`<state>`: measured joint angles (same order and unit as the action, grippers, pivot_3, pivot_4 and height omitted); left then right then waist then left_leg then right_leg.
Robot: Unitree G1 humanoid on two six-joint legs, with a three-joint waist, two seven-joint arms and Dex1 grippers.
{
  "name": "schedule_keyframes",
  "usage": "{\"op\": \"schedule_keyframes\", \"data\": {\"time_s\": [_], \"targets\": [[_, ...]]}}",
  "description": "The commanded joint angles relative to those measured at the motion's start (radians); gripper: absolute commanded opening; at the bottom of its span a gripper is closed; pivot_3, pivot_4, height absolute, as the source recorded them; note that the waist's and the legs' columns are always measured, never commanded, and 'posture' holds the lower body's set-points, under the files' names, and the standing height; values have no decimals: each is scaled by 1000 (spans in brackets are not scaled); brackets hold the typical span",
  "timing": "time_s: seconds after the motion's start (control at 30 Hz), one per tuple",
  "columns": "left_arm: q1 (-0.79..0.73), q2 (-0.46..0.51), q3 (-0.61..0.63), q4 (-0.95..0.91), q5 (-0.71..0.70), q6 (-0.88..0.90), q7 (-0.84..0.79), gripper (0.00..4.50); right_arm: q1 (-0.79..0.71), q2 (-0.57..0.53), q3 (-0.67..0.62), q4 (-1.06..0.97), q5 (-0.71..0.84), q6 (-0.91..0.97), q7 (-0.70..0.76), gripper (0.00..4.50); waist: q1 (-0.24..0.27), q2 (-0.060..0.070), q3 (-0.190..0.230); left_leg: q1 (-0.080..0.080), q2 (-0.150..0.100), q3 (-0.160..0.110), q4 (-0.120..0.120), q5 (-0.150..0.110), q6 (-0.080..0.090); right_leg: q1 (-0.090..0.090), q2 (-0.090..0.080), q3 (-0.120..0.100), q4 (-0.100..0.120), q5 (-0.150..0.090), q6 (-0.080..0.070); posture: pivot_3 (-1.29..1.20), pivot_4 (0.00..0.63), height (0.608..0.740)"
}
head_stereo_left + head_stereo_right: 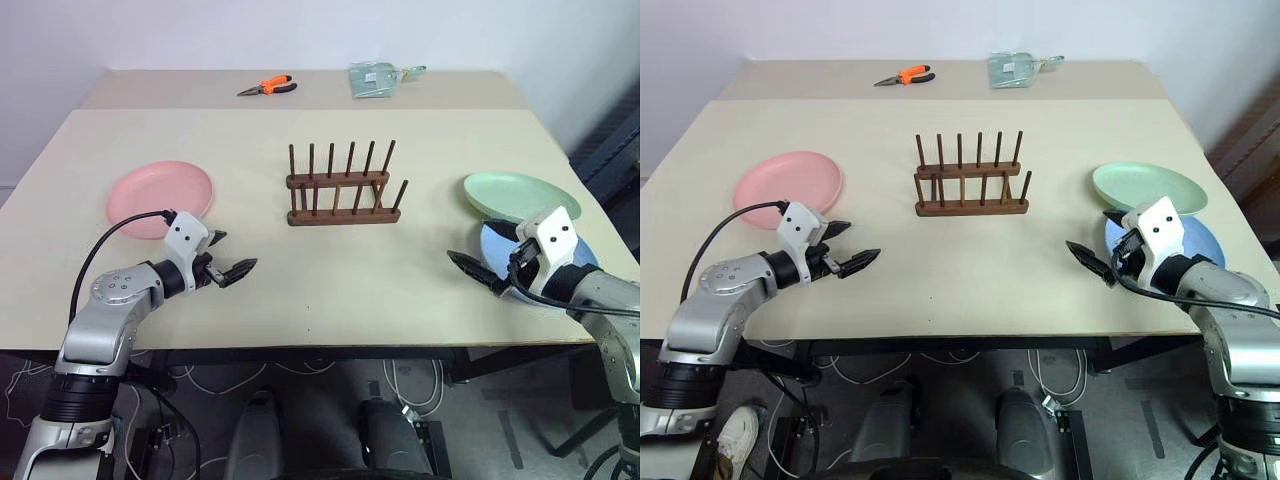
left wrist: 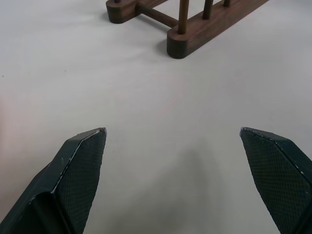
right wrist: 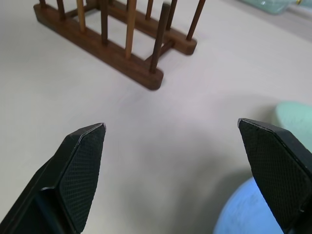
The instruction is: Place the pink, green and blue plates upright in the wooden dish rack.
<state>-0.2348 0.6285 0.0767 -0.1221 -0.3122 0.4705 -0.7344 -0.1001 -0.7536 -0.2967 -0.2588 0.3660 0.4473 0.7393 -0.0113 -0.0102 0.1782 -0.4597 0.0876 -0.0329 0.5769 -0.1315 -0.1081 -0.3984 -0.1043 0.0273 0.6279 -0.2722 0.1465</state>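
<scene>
In the middle of the worktop the wooden dish rack stands with its dark pegs upright and nothing slotted between them. Toward the worktop's left edge the pink plate lies flat. Toward the right edge the green plate lies flat as well, and the blue plate lies just in front of it, nearer the front right corner, with the green rim seeming to lap over its back edge. All three plates are well apart from the rack.

The left end effector hovers over bare worktop just in front of the pink plate, angled toward the rack, its two black fingers spread wide with nothing between them. The right end effector hangs at the near edge of the blue plate, pointing inward toward the rack, its fingers just as wide apart and empty; in its wrist view a slice of blue plate lies beneath one fingertip.

Along the worktop's far edge lie orange-handled pliers and, to their right, a clear packet.
</scene>
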Motion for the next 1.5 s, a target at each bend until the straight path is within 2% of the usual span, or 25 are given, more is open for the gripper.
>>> {"op": "schedule_keyframes", "data": {"time_s": [0.03,0.23,0.43,0.6,0.8,1.0,1.07,1.13,1.17,1.2,1.3,1.5], "targets": [[7,4,15,-37,7,-19,11,4500,-21,-4,7,4,-15,-28,-9,4450,0,0,0,0,0,0,0,0,0,0,0,0,0,0,0,0,150,740],[-9,-16,15,-25,-5,-14,29,4500,-46,12,31,10,-18,-30,-21,4450,1,0,0,0,0,0,0,0,0,0,0,0,0,0,0,0,150,740],[-144,-105,-69,147,65,-35,77,4500,-16,50,35,-82,24,28,-54,4450,7,0,0,0,0,0,1,0,0,1,0,0,0,0,0,0,150,740],[-356,-208,-178,483,175,-188,60,4500,13,86,53,-149,1,37,-120,4450,23,0,0,0,-1,0,2,0,0,1,0,0,0,0,1,0,150,740],[-615,-328,-229,934,250,-400,1,4500,75,119,32,-254,-3,68,-200,4450,26,-1,0,-1,-1,0,2,0,0,0,0,0,0,0,1,0,150,740],[-769,-423,-244,1206,300,-515,-80,4500,138,128,7,-343,8,108,-254,4450,25,-1,0,-1,-1,0,1,0,0,0,0,0,0,0,1,0,150,740],[-783,-441,-257,1240,324,-557,-108,3999,151,127,7,-378,53,150,-243,4500,25,-1,0,-1,-1,0,1,0,0,0,0,0,0,0,1,0,150,740],[-786,-449,-255,1256,332,-577,-134,3228,177,118,13,-415,98,190,-218,4500,25,-1,0,-1,-1,-1,1,0,0,1,0,0,0,0,1,0,150,740],[-784,-452,-252,1256,330,-580,-152,2788,209,105,26,-438,113,204,-193,4500,26,-1,0,-1,-1,-1,1,0,0,1,0,0,0,0,1,0,150,740],[-780,-451,-248,1255,328,-585,-168,2123,232,97,38,-460,123,217,-181,4500,26,-1,0,-1,-1,-1,1,0,0,1,0,0,0,0,1,0,150,740],[-769,-445,-244,1249,330,-585,-192,781,259,96,50,-465,117,217,-180,4500,23,-1,0,-1,-1,-1,1,0,1,1,0,0,0,0,1,0,150,740],[-694,-408,-258,1122,320,-609,-326,781,268,71,34,-450,138,227,-147,4500,23,-1,0,0,-1,-1,1,0,0,1,0,0,1,0,1,0,150,740]]}}
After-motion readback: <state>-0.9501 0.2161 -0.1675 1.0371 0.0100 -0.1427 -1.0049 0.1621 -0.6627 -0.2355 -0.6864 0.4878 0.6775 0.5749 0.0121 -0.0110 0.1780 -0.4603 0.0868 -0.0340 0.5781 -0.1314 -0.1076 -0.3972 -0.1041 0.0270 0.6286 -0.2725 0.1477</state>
